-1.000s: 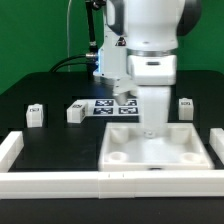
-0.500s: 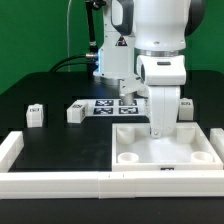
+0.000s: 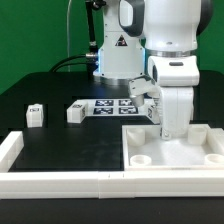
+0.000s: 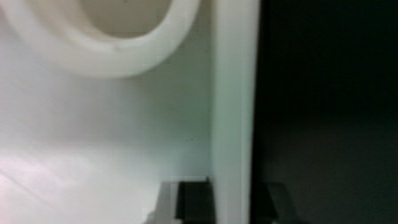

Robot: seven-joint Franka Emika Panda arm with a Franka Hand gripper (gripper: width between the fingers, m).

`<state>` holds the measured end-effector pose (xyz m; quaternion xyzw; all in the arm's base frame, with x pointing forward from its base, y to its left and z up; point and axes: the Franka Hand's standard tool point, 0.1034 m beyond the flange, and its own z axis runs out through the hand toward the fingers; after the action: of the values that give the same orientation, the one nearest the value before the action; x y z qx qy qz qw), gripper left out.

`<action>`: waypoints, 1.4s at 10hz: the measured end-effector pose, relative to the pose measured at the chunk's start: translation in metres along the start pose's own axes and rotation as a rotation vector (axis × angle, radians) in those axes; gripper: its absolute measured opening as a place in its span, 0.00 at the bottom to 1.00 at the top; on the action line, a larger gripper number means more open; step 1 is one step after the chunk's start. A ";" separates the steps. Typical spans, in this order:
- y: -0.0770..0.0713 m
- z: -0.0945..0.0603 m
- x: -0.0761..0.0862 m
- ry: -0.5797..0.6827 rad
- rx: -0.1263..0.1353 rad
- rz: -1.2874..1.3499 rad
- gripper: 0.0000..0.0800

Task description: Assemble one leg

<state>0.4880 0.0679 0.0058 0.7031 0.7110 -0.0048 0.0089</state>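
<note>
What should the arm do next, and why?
Probably open the gripper and lift clear of the panel: its fingers straddle the panel's edge wall, the panel seems to sit against the front rim bar, and the legs lie loose on the table, none in a visible corner recess.

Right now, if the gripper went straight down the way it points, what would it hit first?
The panel. The gripper points straight down with its fingers astride the panel's rim, so the rim between them comes first, likely at once; how much depth is left I can't tell.
</note>
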 end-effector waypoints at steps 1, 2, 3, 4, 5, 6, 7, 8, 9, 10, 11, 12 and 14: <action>0.000 0.000 0.000 0.000 0.000 0.006 0.06; -0.001 0.000 0.000 0.000 0.000 0.021 0.06; 0.000 0.000 0.000 0.000 0.000 0.021 0.06; -0.001 0.000 0.000 0.000 0.000 0.021 0.16; -0.001 0.000 0.000 0.000 0.000 0.021 0.35; -0.001 0.000 0.000 0.000 0.000 0.022 0.35; -0.001 0.000 0.000 0.000 0.000 0.022 0.60; -0.001 0.000 0.000 0.000 0.000 0.022 0.60; -0.001 0.000 0.000 0.000 0.000 0.022 0.77; -0.001 0.000 0.000 0.000 0.000 0.022 0.77; -0.001 0.000 0.000 0.000 0.000 0.022 0.80; -0.001 0.000 -0.001 0.000 0.000 0.022 0.81; 0.000 -0.001 -0.001 -0.001 -0.001 0.022 0.81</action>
<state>0.4876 0.0673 0.0065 0.7109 0.7032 -0.0044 0.0096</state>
